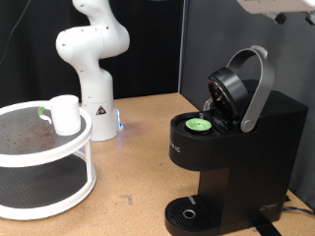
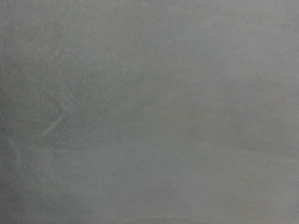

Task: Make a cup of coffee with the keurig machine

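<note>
The keurig machine (image 1: 246, 157) stands at the exterior view's right, its silver-grey lid handle (image 1: 259, 84) raised and the brew head open. A green-topped pod (image 1: 199, 124) sits in the open holder. Its round drip tray (image 1: 187, 211) is bare. The white cup (image 1: 65, 113) stands on the top tier of a round white shelf (image 1: 39, 157) at the exterior view's left. A pale part at the top right edge, above the machine, looks like my gripper (image 1: 283, 10); its dark fingertips show below it. The wrist view is a blank grey blur.
A white robot arm (image 1: 94, 59) stands on its base at the back left, beside the shelf. The cup's handle is partly green. A dark panel stands behind the wooden table (image 1: 138, 147).
</note>
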